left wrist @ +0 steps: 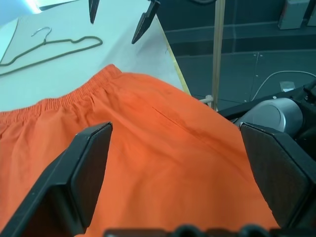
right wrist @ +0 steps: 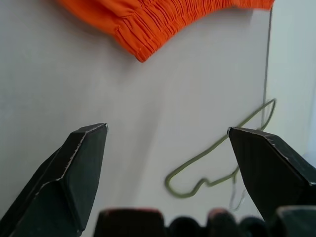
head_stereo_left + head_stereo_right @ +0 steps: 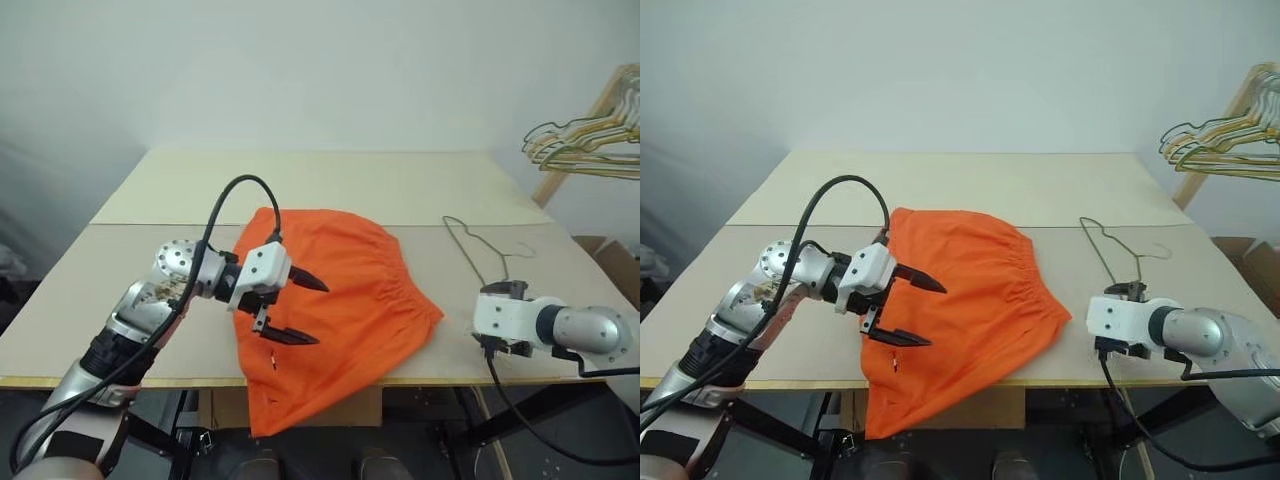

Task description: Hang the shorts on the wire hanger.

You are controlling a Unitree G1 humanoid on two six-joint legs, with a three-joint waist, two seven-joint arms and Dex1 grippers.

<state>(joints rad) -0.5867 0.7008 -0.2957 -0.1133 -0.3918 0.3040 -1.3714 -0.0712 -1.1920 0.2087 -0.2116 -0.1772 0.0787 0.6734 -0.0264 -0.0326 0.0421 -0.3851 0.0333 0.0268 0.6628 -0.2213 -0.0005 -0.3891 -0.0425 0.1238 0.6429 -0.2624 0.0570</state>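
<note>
Shorts (image 3: 335, 300) flat on table (image 3: 150, 200), one part hanging over near edge. Left end effector (image 3: 298, 308) open above shorts, empty. Wire hanger (image 3: 478, 250) right of shorts. Right end effector (image 2: 168, 163) open beside hanger, empty.

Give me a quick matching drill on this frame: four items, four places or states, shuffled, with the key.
Items:
1. shorts
2. wire hanger
3. left tool
4. bunch of hangers

Places or states:
A. hanging on a wooden rack, far right
B. open, over the orange fabric
C. lying flat on the table, right of the waistband
D. spread on the table, one end draped over the near edge

Pairs: 1-D, 2-C, 3-B, 4-A
</note>
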